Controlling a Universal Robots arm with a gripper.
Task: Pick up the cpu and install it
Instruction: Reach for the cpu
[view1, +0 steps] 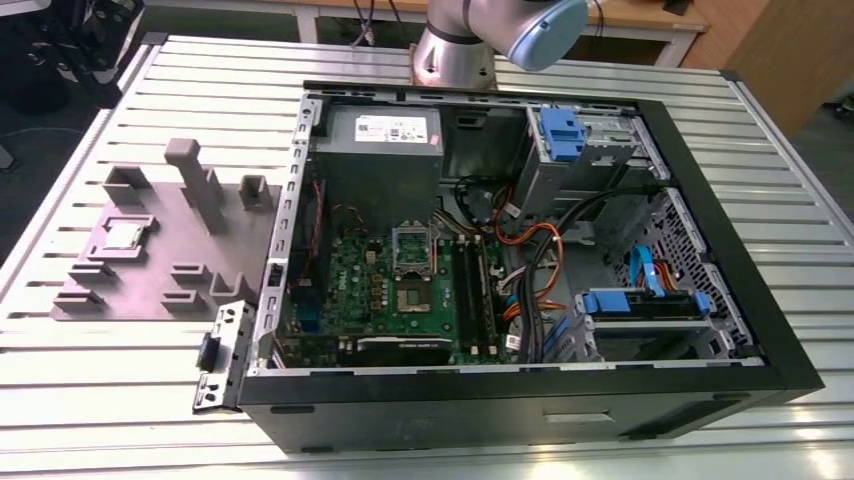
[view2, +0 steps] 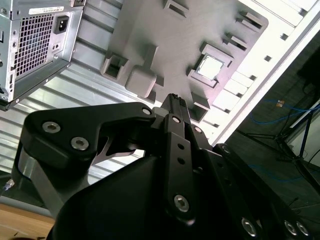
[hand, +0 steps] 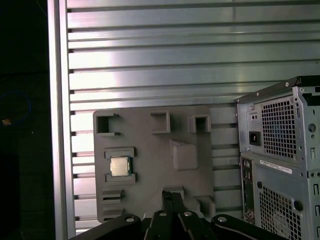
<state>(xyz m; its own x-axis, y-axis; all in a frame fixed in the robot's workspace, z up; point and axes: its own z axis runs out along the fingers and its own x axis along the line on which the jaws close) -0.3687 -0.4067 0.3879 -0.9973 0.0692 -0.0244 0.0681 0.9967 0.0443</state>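
Claw (hand: 172, 199) tips read as pressed together in the first wrist view, with nothing between them. I see it high over the grey fixture plate (hand: 145, 135), clear of everything on it. In the second wrist view the claw's black linkage sits in the foreground, and one narrow finger (view2: 176, 107) points toward the plate.

I find the cpu (hand: 120, 166) lying flat in a shallow raised nest on that plate, silver top up, well apart from the claw tips. It shows as a bright square in the second wrist view (view2: 210, 67). In the exterior view the cpu (view1: 124, 234) rests near the plate's edge on the exterior view's left.

I see the open computer case (view1: 534, 400) lying on its side on the slatted aluminium table (view1: 134, 390), just beside the plate on the exterior view's right. Inside it the green motherboard (view1: 380, 290) faces up, with the metal socket frame (view1: 412, 248) near its middle. From here I can tell that nothing lies in the socket. The arm (view1: 501, 35) rises at the far side of the case.
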